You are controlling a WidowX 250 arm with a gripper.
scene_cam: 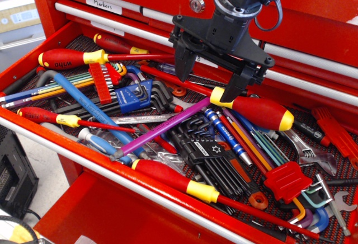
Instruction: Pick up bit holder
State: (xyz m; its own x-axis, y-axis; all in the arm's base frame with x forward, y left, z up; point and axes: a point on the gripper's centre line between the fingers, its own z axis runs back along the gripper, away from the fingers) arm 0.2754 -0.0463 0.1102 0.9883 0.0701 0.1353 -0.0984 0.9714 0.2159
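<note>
red-yellow screwdriver (184, 182) at drawer front; bit holder (100, 83) far left beside blue hex-key holder (131, 97); gripper (212, 77) hovers well apart, right of it, fingers (184, 65) spread, empty

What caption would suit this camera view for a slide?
Open black tool hovers over a red drawer crammed with screwdrivers and hex keys, the narrow red bit holder untouched at left.

Light: bright, even, from overhead.
Glare: white highlights on the drawer rail (140, 185) and glossy screwdriver handles (260, 112).
Shadows: soft, short.
Focus: mostly sharp; top-left corner slightly soft.
</note>
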